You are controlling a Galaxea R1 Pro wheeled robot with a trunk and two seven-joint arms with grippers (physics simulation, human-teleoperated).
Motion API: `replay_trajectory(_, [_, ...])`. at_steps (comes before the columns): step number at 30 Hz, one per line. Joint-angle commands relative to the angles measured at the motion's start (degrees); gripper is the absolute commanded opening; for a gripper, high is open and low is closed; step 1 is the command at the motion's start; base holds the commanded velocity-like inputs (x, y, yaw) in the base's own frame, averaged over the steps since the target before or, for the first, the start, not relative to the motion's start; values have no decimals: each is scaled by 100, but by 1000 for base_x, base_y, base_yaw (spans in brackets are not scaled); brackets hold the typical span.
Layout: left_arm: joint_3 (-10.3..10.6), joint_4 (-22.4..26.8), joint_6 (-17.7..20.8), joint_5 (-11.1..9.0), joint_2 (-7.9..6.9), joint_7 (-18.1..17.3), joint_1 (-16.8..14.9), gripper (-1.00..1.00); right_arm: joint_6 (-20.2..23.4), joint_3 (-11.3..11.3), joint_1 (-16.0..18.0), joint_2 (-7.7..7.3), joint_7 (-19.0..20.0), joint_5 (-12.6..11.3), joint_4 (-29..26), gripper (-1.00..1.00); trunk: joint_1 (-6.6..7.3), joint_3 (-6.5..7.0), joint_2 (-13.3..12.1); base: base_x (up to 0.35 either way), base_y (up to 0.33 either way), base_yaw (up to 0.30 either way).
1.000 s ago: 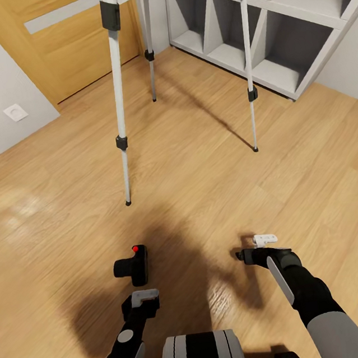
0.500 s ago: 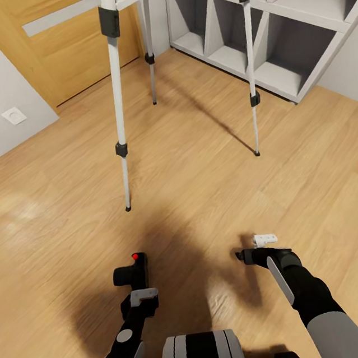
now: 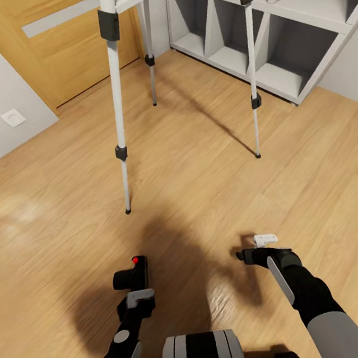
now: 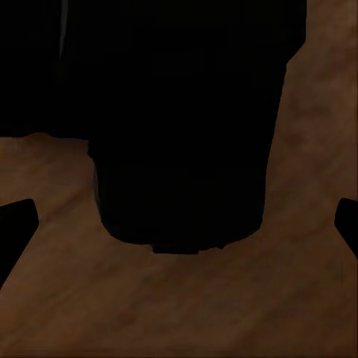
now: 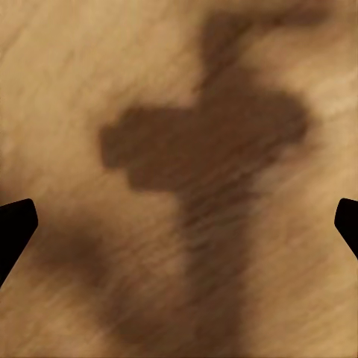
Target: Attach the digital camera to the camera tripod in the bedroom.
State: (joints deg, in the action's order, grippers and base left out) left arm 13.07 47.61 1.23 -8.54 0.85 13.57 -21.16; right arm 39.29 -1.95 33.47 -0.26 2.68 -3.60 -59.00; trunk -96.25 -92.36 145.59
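The digital camera (image 3: 133,274), small and black with a red dot on top, sits on the shadowed wood floor just ahead of my left gripper (image 3: 136,291). In the left wrist view its dark body (image 4: 179,134) looms close, and the fingertips (image 4: 15,224) stand wide at the edges without touching it. My left gripper is open. My right gripper (image 3: 241,255) hangs low over bare floor, open and holding nothing, with its fingertips (image 5: 15,224) far apart. The camera tripod (image 3: 114,97) stands ahead on three silver-white legs. Its head is cut off by the head view's upper edge.
A wooden door (image 3: 54,43) closes the far left, with a wall socket (image 3: 12,117) beside it. White cube shelves (image 3: 273,36) line the far right behind the tripod. Open wood floor (image 3: 191,188) lies between me and the tripod's feet.
The whole view has slid towards me, so the camera has moved forward. The tripod's feet are nearer, and the digital camera now sits closer to my left gripper. The right arm holds still.
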Motion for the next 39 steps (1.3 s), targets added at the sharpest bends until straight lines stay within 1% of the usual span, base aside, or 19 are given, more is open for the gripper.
replay_trajectory(1, [1, -1, 14, -60, -5, 55, -2, 100, 26, -7, 1, 0, 5, -35, -6, 100, 1, -3, 1, 2, 0, 0])
replay_trajectory(5, [-111, -11, 16, -60, 2, 127, -2, 100, 26, -7, 1, 4, 5, -35, -6, 100, 1, -3, 1, 1, 0, 0])
replay_trajectory(11, [-181, -19, 17, -65, 9, 197, -2, 100, 26, -7, 1, 0, 6, -35, -6, 100, 1, -3, 1, 0, 0, 0])
replay_trajectory(12, [-165, -52, 25, -32, 42, 205, -2, 100, 35, -7, 1, -1, 12, -35, -6, 100, 1, -3, 1, 0, 0, 0])
replay_trajectory(16, [-151, -181, 19, -28, 13, 181, -2, 100, 31, -12, -5, 30, 15, -26, 19, 100, 1, -3, 1, 0, 0, 0])
replay_trajectory(22, [-147, -292, 10, -16, 26, 173, -2, 100, 20, -7, -7, -26, 25, -12, 27, 100, 1, -3, 1, 0, 0, 0])
replay_trajectory(39, [-147, -316, 8, -12, 44, 172, -2, 100, 18, -1, -8, -36, 26, -9, 29, 100, 1, -3, 1, 0, 0, 0])
